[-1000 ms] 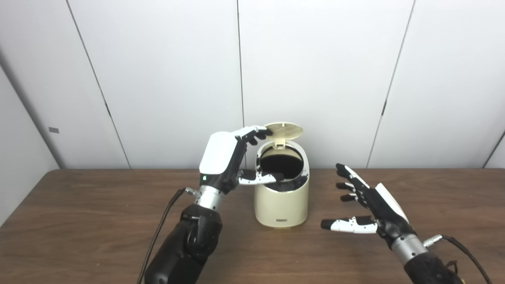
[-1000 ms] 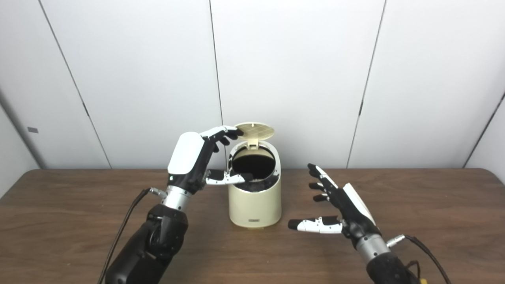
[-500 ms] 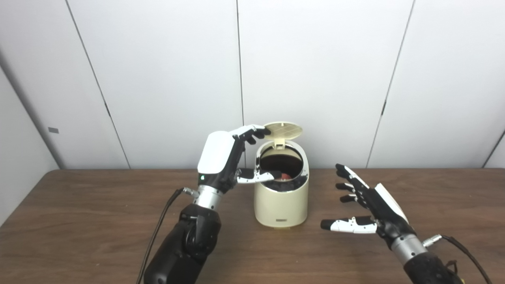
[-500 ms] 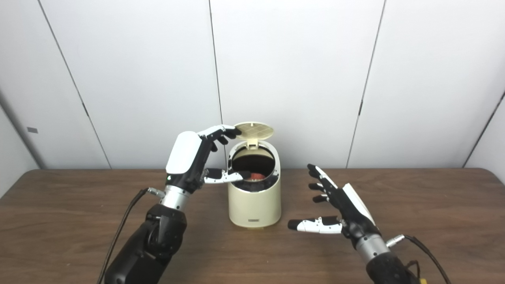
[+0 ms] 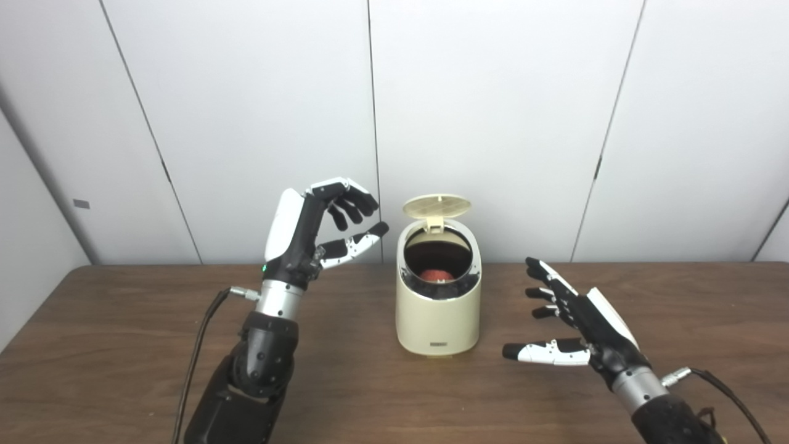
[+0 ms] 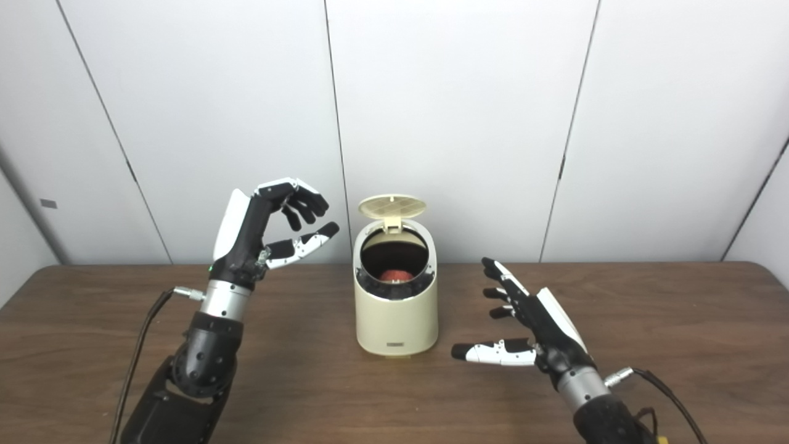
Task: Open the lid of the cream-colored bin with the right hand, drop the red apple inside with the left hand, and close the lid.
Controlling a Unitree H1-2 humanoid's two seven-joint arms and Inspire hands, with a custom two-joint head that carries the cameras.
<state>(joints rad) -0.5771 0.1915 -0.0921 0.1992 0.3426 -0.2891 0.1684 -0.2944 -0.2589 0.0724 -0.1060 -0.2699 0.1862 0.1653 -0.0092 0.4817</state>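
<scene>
The cream-colored bin [image 5: 437, 311] stands on the wooden table [image 5: 123, 345] with its round lid [image 5: 436, 206] tipped up at the back. The red apple [image 5: 435, 274] lies inside the bin, partly seen through the opening. My left hand [image 5: 314, 231] is raised to the left of the bin, open and holding nothing, fingers curled loosely and thumb pointing toward the bin. My right hand [image 5: 570, 327] hovers low over the table to the right of the bin, open with its fingers spread, apart from the bin.
White wall panels [image 5: 493, 123] rise right behind the table's far edge. Cables trail from both wrists, the left cable [image 5: 197, 357] and the right cable [image 5: 721, 385].
The left hand has pulled back from over the bin's opening, up and to the left. The apple now shows in the bin. The right hand has held still.
</scene>
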